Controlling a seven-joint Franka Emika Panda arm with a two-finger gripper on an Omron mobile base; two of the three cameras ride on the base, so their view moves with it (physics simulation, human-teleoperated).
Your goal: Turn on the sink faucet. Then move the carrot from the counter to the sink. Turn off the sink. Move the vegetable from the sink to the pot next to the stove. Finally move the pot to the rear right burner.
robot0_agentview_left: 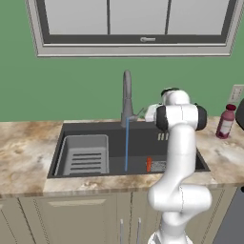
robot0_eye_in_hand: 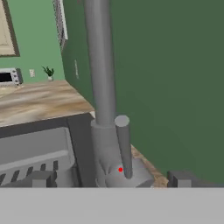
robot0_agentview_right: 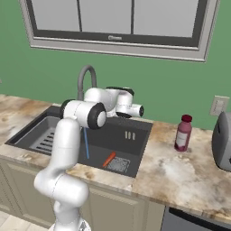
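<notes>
The claw is released: in the hand view its two dark finger tips stand wide apart at the lower edge, at 7 and 5 o'clock, with nothing between them. The sink faucet stands directly ahead of the claw. Its small side lever rises as a short grey rod from the faucet base, at about 12 o'clock from the midpoint between the tips. No contact between tips and lever is visible.

In the left base view the wrist sits at 3 o'clock of the faucet column, just beside it, with the white arm rising from the lower right. A thin blue stream of water falls from the spout into the sink (the faucet is running).

The carrot lies on the basin floor, at 3 o'clock of the stream and touching or just beside the square drain grate; in the right base view it lies tilted. The ribbed tray insert occupies the basin's 9 o'clock side.

On the counter, at 3 o'clock of the sink, stands a pink-red bottle with a dark cap, upright. A window spans the green wall above.
</notes>
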